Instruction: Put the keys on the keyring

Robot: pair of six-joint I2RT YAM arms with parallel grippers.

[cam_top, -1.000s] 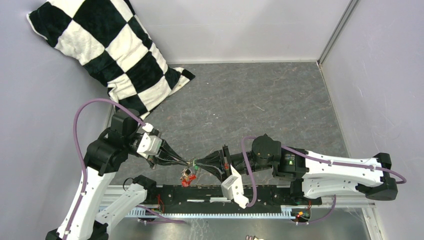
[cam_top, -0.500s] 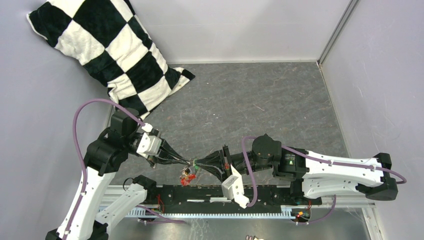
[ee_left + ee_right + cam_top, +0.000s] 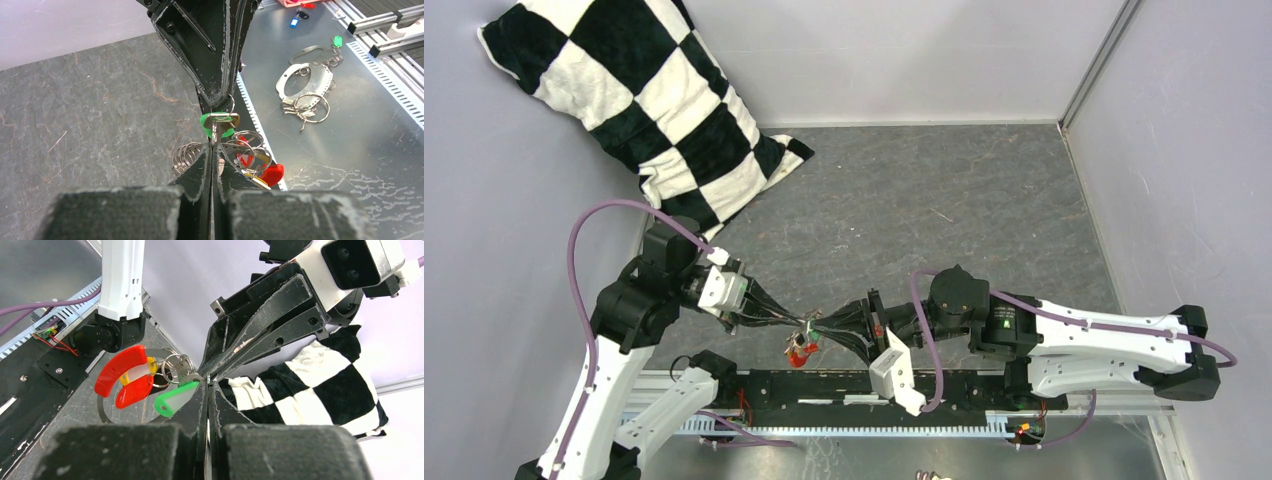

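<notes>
- green key (image 3: 176, 399): plastic head tilted, touching the keyring.
- red key (image 3: 134, 391), yellow key (image 3: 146, 368): bunched together beside it.
- keyring (image 3: 176, 365): silver coiled loops, with a curved red strap (image 3: 119, 371).

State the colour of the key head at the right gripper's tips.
Green key head; clearest in right wrist view.

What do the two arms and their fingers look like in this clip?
The left arm and right arm have white shells, black joints and looping purple cables. Each wrist carries a white camera block. The fingers are black, tapered, with scuffed pale edges.
</notes>
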